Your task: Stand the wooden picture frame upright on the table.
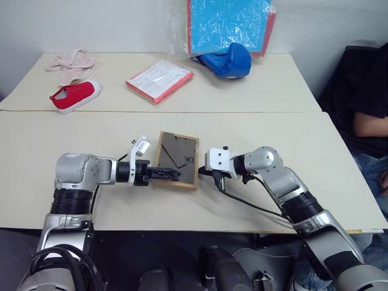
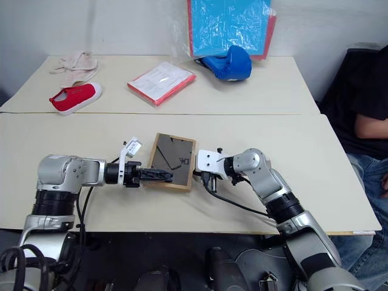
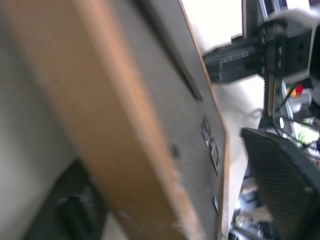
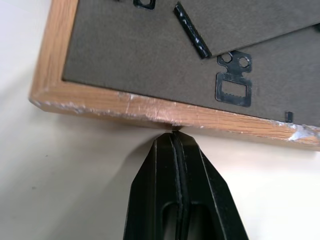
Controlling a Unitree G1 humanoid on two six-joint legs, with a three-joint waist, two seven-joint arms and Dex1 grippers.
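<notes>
The wooden picture frame (image 1: pixel 179 154) lies face down on the near table (image 1: pixel 60 139), its dark back panel and easel stand facing up. My left gripper (image 1: pixel 167 174) reaches in from the left over the frame's near left corner. It is open, and the left wrist view shows the frame's light-wood edge (image 3: pixel 115 125) between its two fingers. My right gripper (image 4: pixel 173 142) comes from the right and is shut with nothing in it. Its tip touches the frame's outer wooden edge (image 4: pixel 150 107), beside the sawtooth hanger (image 4: pixel 234 82).
A second table behind holds a red shoe (image 1: pixel 74 96), a pink cloth (image 1: pixel 73 62), a red-edged wrapped packet (image 1: pixel 159 79) and a blue boxing glove (image 1: pixel 226 60). A blue red-edged board (image 1: pixel 229 24) leans on the wall. A person (image 1: pixel 370 121) sits at the right.
</notes>
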